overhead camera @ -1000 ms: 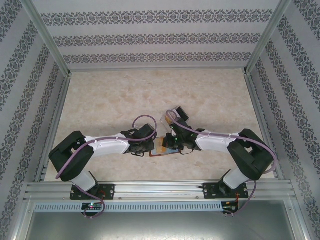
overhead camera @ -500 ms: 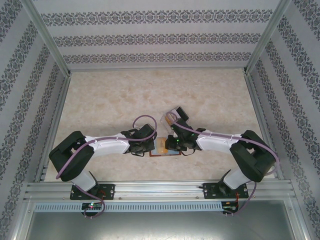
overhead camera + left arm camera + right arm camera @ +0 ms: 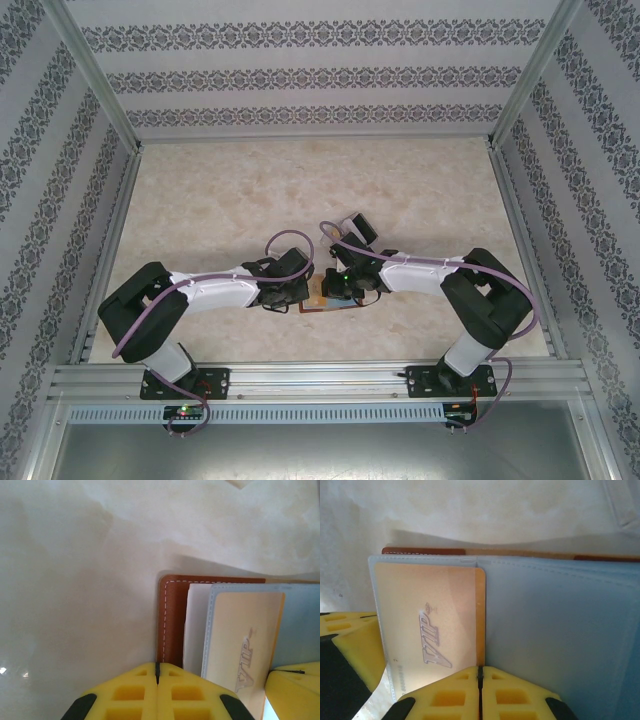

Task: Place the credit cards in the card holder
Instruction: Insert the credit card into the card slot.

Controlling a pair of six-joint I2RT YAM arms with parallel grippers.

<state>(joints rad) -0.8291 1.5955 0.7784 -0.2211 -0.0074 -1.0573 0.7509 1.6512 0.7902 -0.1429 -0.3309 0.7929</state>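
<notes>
While open flat, card holder [image 3: 172, 625] — gold card [image 3: 427, 615] in its pale sleeve.

The card holder [image 3: 322, 301] lies open on the table [image 3: 220, 200], near the front edge, between my 2 arms. My left gripper [image 3: 157, 669] is at the holder's left edge. My right gripper [image 3: 480, 674] is over its middle. 1 credit card [image 3: 427, 620] lies in the holder's sleeve [image 3: 555, 625], between both grippers.

Left pincer [image 3: 302, 297], right pincer [image 3: 334, 292] crowd card holder [image 3: 322, 305] from both sides; far table [image 3: 300, 185] open.
</notes>
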